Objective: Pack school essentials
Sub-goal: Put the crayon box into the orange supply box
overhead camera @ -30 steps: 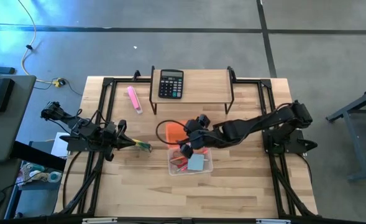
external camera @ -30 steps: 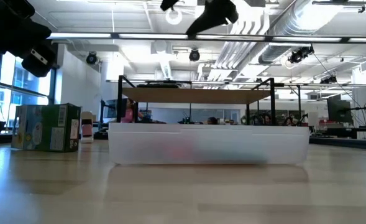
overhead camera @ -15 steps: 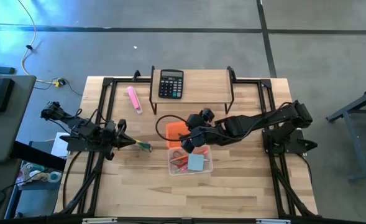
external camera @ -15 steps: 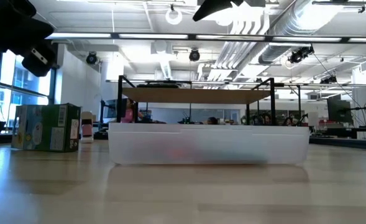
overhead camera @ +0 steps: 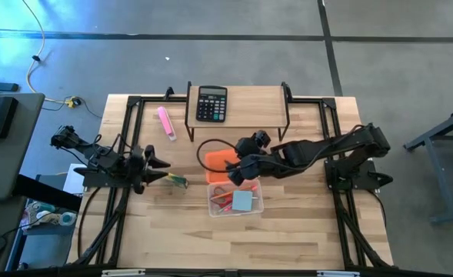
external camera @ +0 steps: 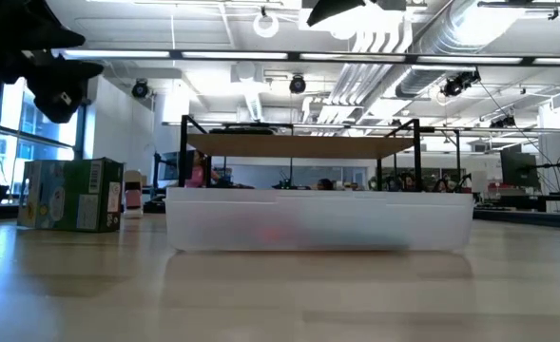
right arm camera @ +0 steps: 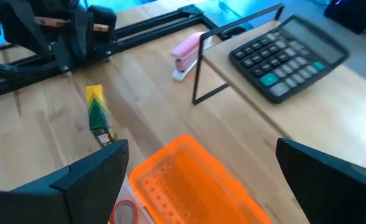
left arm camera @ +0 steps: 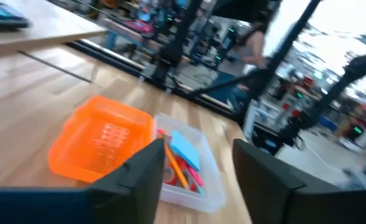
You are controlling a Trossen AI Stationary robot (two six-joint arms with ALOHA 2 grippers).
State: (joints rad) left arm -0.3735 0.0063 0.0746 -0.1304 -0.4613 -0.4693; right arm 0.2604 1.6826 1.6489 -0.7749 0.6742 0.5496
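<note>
A clear box in the middle of the table holds a light-blue notepad and red and orange stationery. Its orange lid lies just beyond it. A yellow-green carton stands on edge on the wood left of the box. My left gripper stands open just left of that carton, apart from it, pointing toward the box. My right gripper hangs open over the lid's near edge and the box's far rim, with nothing between its fingers.
A black calculator lies on a low wooden shelf at the far edge. A pink stapler lies left of it. Black frame rails run along both table sides. The yellow-green carton stands on the table.
My left gripper has opened beside the yellow-green carton, which stands where it was on the table. My right gripper has moved from over the box toward the far edge and slightly right, now over the orange lid, staying open.
</note>
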